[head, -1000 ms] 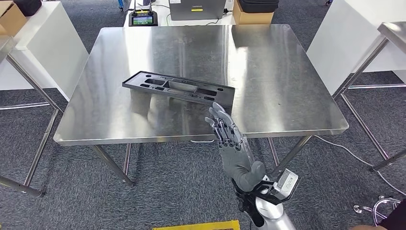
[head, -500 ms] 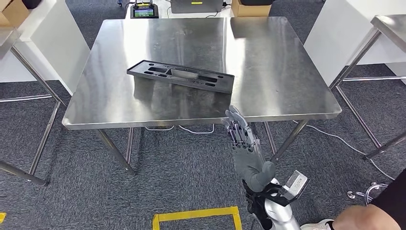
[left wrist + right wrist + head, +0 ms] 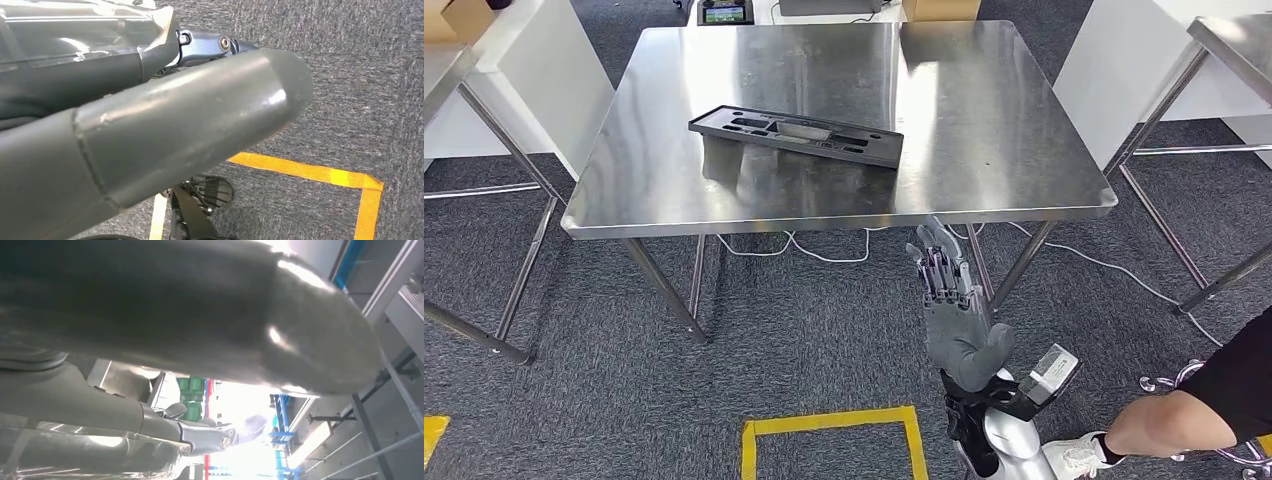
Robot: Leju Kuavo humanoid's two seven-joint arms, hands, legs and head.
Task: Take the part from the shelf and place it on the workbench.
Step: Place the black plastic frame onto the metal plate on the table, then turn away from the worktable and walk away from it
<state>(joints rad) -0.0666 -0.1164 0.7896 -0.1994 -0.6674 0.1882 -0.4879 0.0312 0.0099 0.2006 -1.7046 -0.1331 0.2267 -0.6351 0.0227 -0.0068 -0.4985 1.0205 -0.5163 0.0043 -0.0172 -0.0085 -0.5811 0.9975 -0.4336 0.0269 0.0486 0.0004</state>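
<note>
**Clearing the hand away from a part already set down**

Lying flat on the steel workbench (image 3: pixel 984 150) in the upper middle of the head view is the part (image 3: pixel 796 135), a long dark moulded tray with several recesses, its length running slightly down to the right. Nothing touches it. The right hand (image 3: pixel 951 305) hangs in the lower middle of the frame, in front of and below the bench's near edge, over grey carpet. Its fingers (image 3: pixel 936 262) are straight, slightly spread, and hold nothing.

The left wrist view shows a thick grey thumb (image 3: pixel 165 135) above carpet and a corner of yellow floor tape (image 3: pixel 320 175); I cannot tell how the left hand's fingers lie.

The placing looks finished. To do the retreat well, keep the empty hand low and clear of the bench edge. A person's leg (image 3: pixel 1174 420) at lower right is close to the arm, so move slowly.
</note>
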